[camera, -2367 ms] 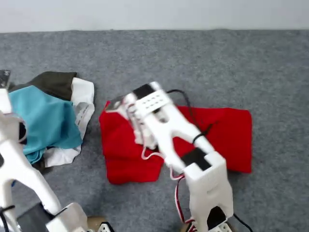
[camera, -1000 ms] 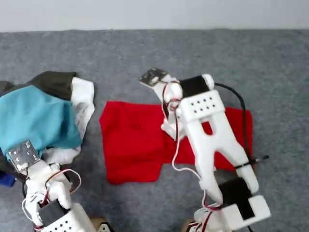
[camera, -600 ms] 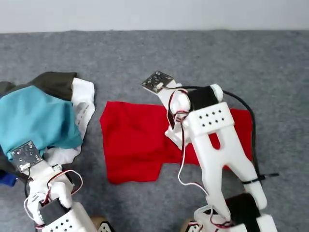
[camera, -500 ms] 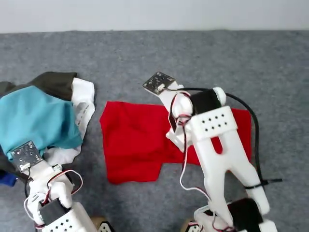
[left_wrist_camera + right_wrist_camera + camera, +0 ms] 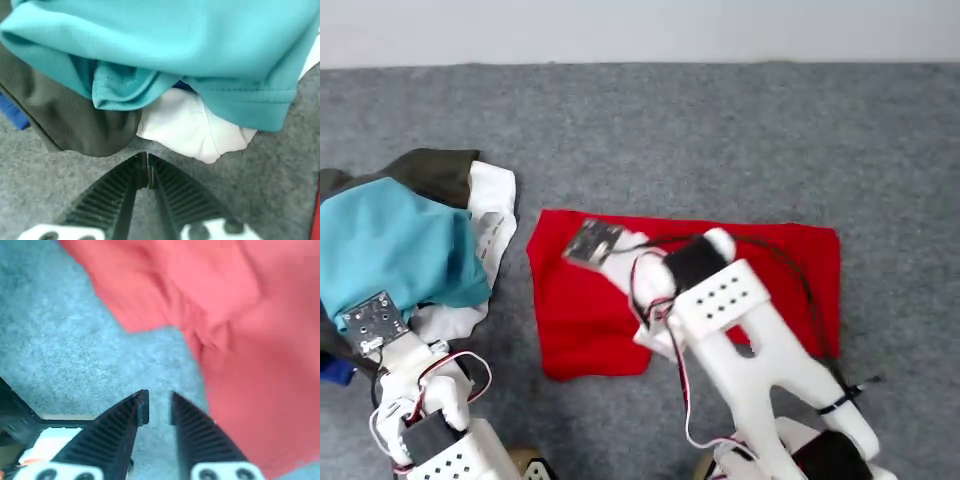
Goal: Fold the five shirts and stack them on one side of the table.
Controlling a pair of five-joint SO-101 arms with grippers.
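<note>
My right claw [image 5: 159,407], jaws narrowly parted and empty, hangs at the edge of the red shirt [image 5: 565,300]; my left claw [image 5: 148,170] (pinched closed) faces the teal shirt [image 5: 200,40].

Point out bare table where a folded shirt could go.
Free: the wide strip of table between the red shirt and the back wall, and the patch right of it. Crowded: left side, shirt pile and left arm.

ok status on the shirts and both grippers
Left gripper shut, empty, beside the shirt pile. Right gripper slightly open, empty, at edge of red shirt. Red shirt flat, apart from pile.
</note>
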